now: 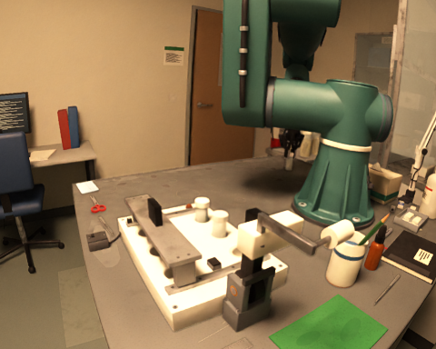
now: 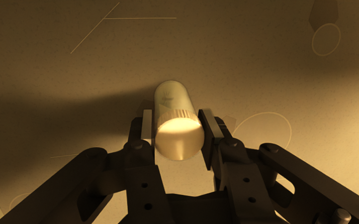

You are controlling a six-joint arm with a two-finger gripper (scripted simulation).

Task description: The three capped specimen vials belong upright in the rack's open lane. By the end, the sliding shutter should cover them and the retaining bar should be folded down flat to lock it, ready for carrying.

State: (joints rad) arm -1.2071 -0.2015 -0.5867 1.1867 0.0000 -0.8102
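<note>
A capped specimen vial (image 2: pixel 177 122) (image 1: pixel 289 163) stands upright on the far side of the table behind the arm's base, and I grip it in my closed gripper (image 2: pixel 176 130) (image 1: pixel 289 144). Two more vials (image 1: pixel 201 208) (image 1: pixel 219 222) stand upright in the open lane of the white rack (image 1: pixel 199 259) at the near left. The grey sliding shutter (image 1: pixel 165 236) sits on the rack's left part, clear of those two vials. The retaining bar (image 1: pixel 287 234) sticks out to the right from its white block, raised off the rack.
A white cup with pencils (image 1: pixel 346 261) stands right of the rack, beside an orange bottle (image 1: pixel 375 252) and a black notebook (image 1: pixel 414 256). A green mat (image 1: pixel 328 327) lies at the near edge. Red scissors (image 1: pixel 96 206) and a small grey box (image 1: pixel 96 240) lie left of the rack.
</note>
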